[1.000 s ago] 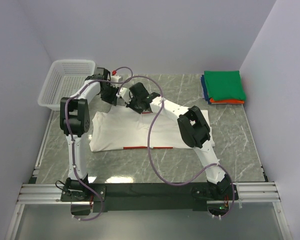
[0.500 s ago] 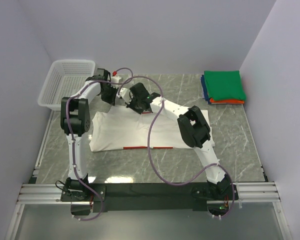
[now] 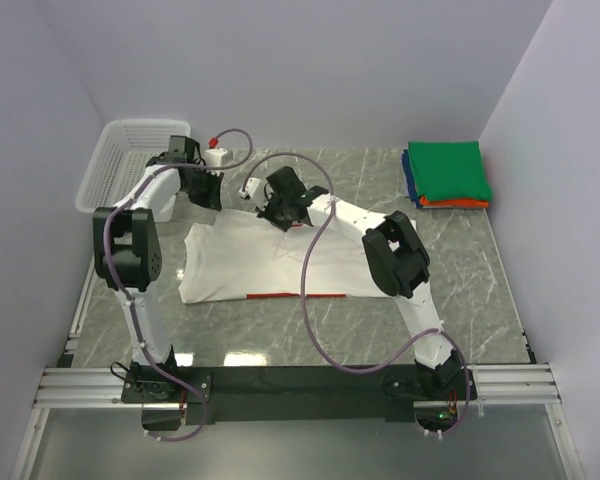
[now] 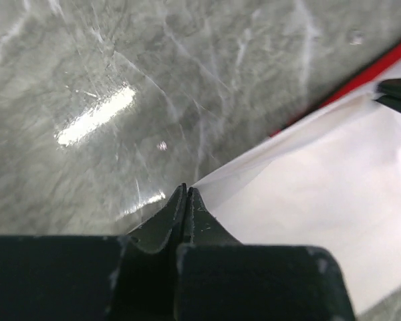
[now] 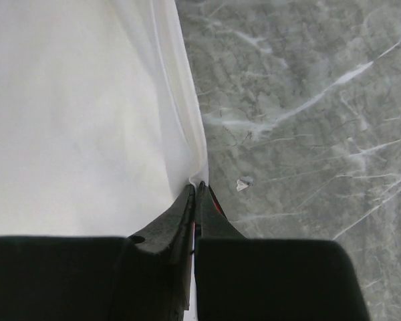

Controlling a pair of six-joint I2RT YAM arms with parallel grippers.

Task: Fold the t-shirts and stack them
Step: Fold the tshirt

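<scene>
White tee (image 3: 280, 262) lies spread on the bench (image 3: 460, 290), folded tees (image 3: 447, 175) stacked at the far right corner. Both the left tool (image 4: 187, 190) and right tool (image 5: 198, 186) are pinched shut on the spread shirt's far edge.

Left gripper (image 4: 187, 192): cloth between closed jaws hidden, bite depth unclear. Right gripper (image 5: 198, 187): same. White tee (image 4: 307, 200) cut off right of left jaws, left of right jaws. Blue tee (image 3: 407, 176), orange tee (image 3: 450, 204) mostly under green tee (image 3: 448, 168).
</scene>
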